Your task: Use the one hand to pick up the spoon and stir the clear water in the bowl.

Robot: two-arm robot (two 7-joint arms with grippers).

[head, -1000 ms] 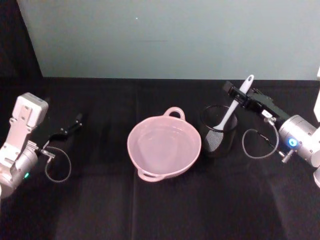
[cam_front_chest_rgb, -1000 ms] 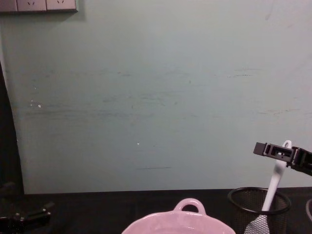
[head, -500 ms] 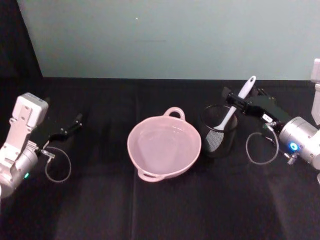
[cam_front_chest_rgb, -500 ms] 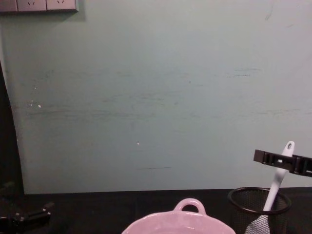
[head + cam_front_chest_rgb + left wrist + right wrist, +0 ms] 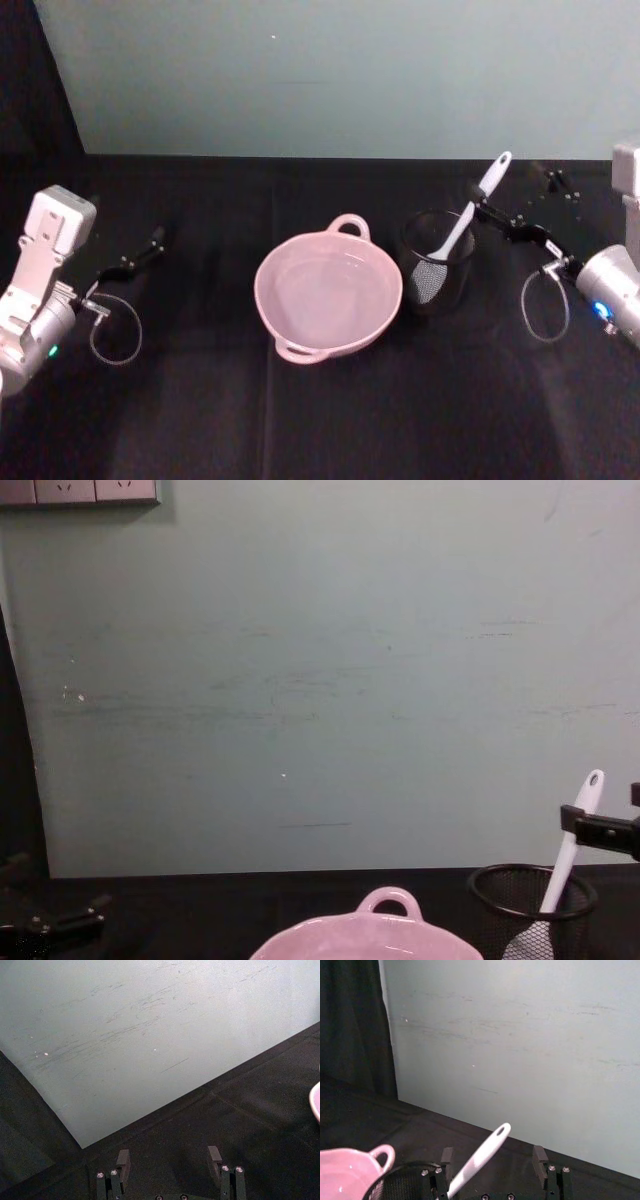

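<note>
**Spoon let go in the cup, jaws spread beside its handle**

Nearest the robot sits the wide pale pink bowl with a wavy rim (image 5: 329,293), centred on the black cloth-covered table (image 5: 330,420), its clear water (image 5: 325,290) barely visible. Just to its right stands the black wire-mesh cup (image 5: 437,263), and the long slim white plastic spoon (image 5: 468,213) leans in it, handle tip up and tilted right. The black right gripper (image 5: 520,205) hovers at the handle with its jaws wide apart, holding nothing; in the right wrist view the handle lies between the fingers, closer to one. The step in hand appears to be the release: backing away from the handle, leaving the spoon in the cup. Far left, the left gripper (image 5: 135,262) sits parked, open and empty.
</note>
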